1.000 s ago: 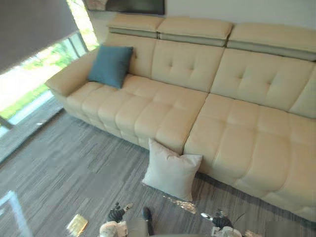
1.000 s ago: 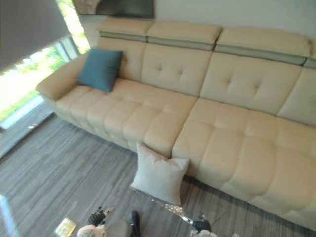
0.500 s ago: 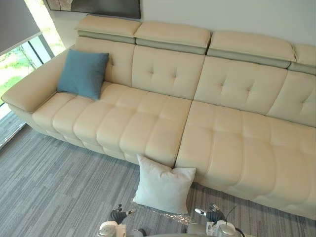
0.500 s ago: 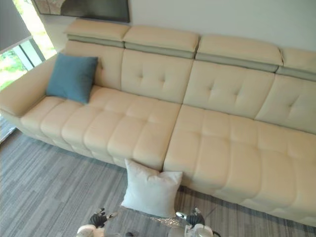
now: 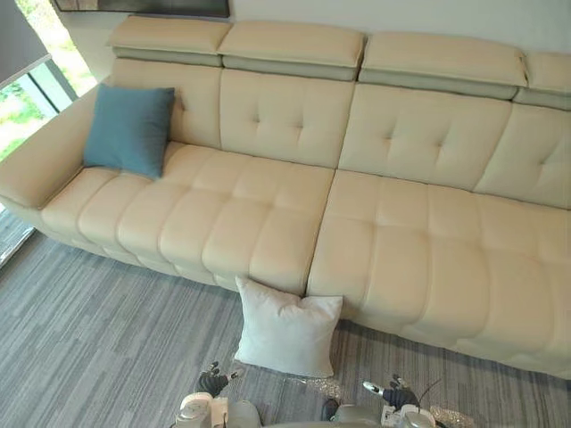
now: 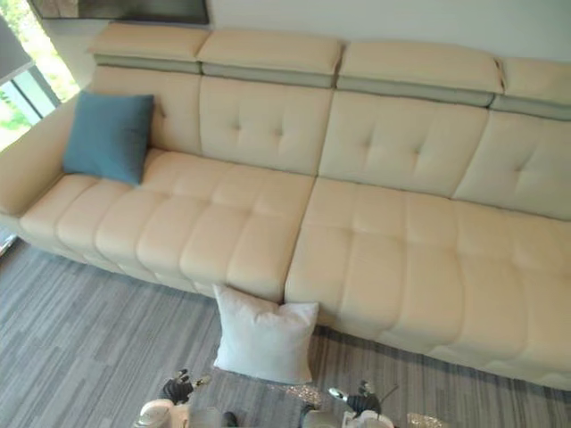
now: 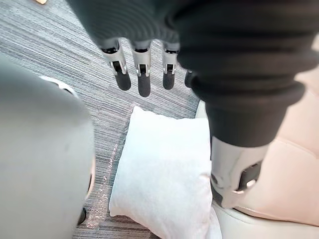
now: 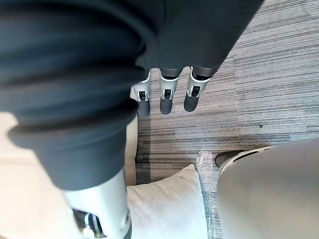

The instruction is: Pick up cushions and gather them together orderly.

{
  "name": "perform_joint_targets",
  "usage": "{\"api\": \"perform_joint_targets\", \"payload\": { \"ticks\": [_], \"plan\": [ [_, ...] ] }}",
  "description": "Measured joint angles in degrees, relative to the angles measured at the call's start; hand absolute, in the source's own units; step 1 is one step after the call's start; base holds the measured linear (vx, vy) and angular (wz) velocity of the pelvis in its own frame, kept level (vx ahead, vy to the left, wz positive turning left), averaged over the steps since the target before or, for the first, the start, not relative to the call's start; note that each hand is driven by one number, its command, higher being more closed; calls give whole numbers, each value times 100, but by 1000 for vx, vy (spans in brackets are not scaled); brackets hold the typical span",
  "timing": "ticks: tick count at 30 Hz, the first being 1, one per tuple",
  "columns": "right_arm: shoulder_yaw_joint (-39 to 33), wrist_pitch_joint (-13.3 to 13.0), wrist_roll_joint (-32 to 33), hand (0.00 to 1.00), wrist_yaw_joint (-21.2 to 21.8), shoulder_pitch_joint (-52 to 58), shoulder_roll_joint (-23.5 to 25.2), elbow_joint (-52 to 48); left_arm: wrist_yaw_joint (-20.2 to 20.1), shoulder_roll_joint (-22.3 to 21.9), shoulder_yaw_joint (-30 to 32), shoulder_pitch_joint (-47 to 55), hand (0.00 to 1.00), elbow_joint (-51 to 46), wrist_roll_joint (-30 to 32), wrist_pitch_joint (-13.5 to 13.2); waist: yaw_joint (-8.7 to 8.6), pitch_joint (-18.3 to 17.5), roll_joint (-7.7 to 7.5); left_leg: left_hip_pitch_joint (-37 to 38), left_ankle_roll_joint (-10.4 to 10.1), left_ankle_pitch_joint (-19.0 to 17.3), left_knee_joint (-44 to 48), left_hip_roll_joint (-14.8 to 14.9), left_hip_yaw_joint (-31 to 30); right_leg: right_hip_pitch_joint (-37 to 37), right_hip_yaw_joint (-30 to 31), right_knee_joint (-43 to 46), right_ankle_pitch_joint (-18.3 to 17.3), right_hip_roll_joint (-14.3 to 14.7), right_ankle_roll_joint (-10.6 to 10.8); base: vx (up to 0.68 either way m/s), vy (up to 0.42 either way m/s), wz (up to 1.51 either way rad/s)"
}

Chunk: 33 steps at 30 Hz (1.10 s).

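Cream leather covers the long sofa (image 5: 357, 223), stitched into padded squares on the seat and button-tufted on the backrests, with flat headrests on top. Its right end runs out of both eye views, so its full length cannot be told. On the wall above, a dark framed picture (image 5: 143, 5) is cut off by the upper edge, and a window (image 5: 36, 80) at the left is cut off too.

A blue cushion (image 5: 129, 129), square and matte like woven cloth, stands tilted against the backrest at the sofa's left end, beside the armrest. A white cushion (image 5: 285, 328), square with pointed corners and a soft, slightly wrinkled cover, stands on the grey striped carpet (image 5: 98, 330), its top leaning on the sofa's front near the seam between the two seat sections. The two cushions lie well apart. A strip of crinkled clear film (image 7: 102, 169) lies on the carpet just beside the white cushion; what it is cannot be made out.

The left hand (image 5: 211, 383) and the right hand (image 5: 397, 395) peek up at the lower edge of the eye views, too small there to read. In the wrist views, the left fingers (image 7: 143, 74) and the right fingers (image 8: 167, 97) hang straight and spread above the carpet, holding nothing, apart from the white cushion.
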Motion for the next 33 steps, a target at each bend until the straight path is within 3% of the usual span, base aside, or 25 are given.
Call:
{"api": "perform_joint_targets", "payload": {
  "ticks": [3, 7, 13, 20, 21, 33],
  "plan": [
    [3, -33, -15, 0, 0, -3, 17, 4, -1, -9, -4, 2, 0, 7, 59, -1, -1, -10, 3, 145, -30, -24, -276, -2, 66, -80, 194, -34, 61, 71, 17, -38, 54, -40],
    [-2, -40, -15, 0, -4, -29, -29, 43, 0, -11, -71, 0, 0, 122, 116, -2, -5, -98, 129, 233, -49, -155, -696, -30, -11, -136, 516, -528, 473, 197, 103, -37, 79, -39],
    [-54, -38, -17, 0, -12, -19, -53, 110, 6, 40, -285, 10, 0, 148, 112, -3, -55, -129, 128, 389, -12, -175, -810, -249, -60, 219, 555, -1140, 878, 27, 249, -45, 85, -7],
    [-215, -34, -21, 0, -20, -16, -176, 272, 16, 35, -283, 65, 0, 160, 111, -2, -118, -207, 195, 404, -1, -172, -822, -292, -281, 361, 445, -1409, 1018, 3, 251, -40, -4, 7],
    [-206, -14, -29, 0, -20, 147, -332, 487, 20, 83, -213, 61, 0, 268, 111, -3, -278, -160, 57, 518, 9, -159, -945, -299, -654, 504, 274, -1503, 1038, 33, 243, 0, 0, 0],
    [-227, 42, -29, 0, -50, 149, -315, 496, 48, 63, -58, 59, 0, 271, 112, 14, -278, -159, 70, 487, 9, -158, -1058, -293, -639, 414, 261, -1504, 1012, 36, 256, 0, 0, 0]
  ]
}}
